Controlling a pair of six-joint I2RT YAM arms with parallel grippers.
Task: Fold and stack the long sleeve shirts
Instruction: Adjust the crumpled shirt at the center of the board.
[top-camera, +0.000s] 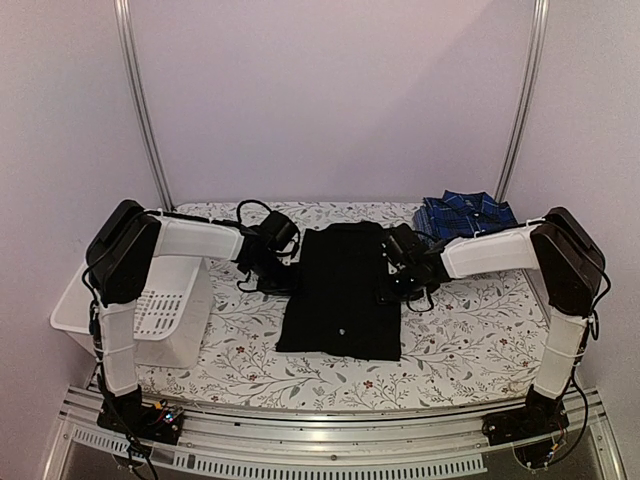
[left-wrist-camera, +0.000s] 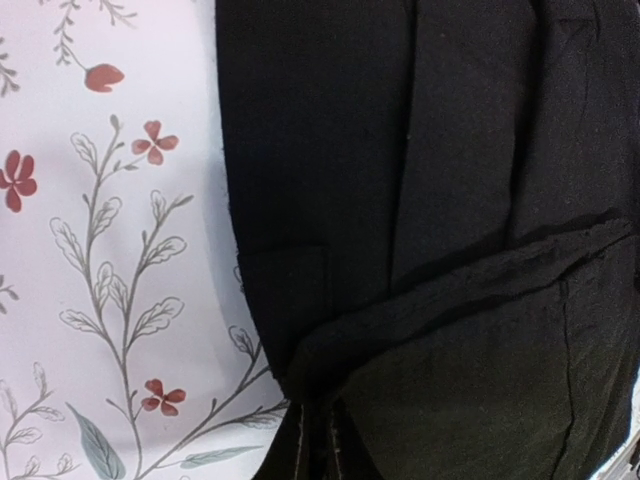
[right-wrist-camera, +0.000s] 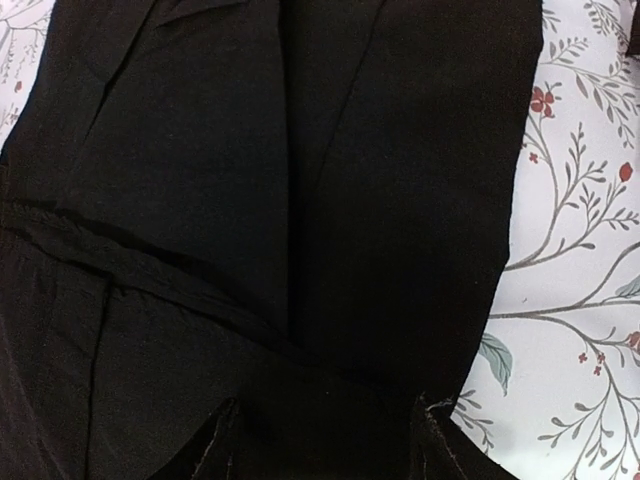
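The black long sleeve shirt (top-camera: 340, 300) lies folded into a long narrow shape in the middle of the table. My left gripper (top-camera: 280, 262) is at its upper left edge. In the left wrist view its fingers stand close together, and the left gripper (left-wrist-camera: 320, 415) is shut on a bunched fold of the black shirt (left-wrist-camera: 450, 150). My right gripper (top-camera: 396, 272) is at the shirt's upper right edge. The right gripper (right-wrist-camera: 325, 420) is open, its fingers wide apart with the black shirt (right-wrist-camera: 200, 150) lying between them. The blue plaid shirt (top-camera: 465, 214) lies folded at the back right.
A white slotted basket (top-camera: 160, 310) stands at the table's left edge, under my left arm. The table wears a floral cloth (top-camera: 470, 340). Metal frame posts (top-camera: 145, 110) rise at the back left and back right.
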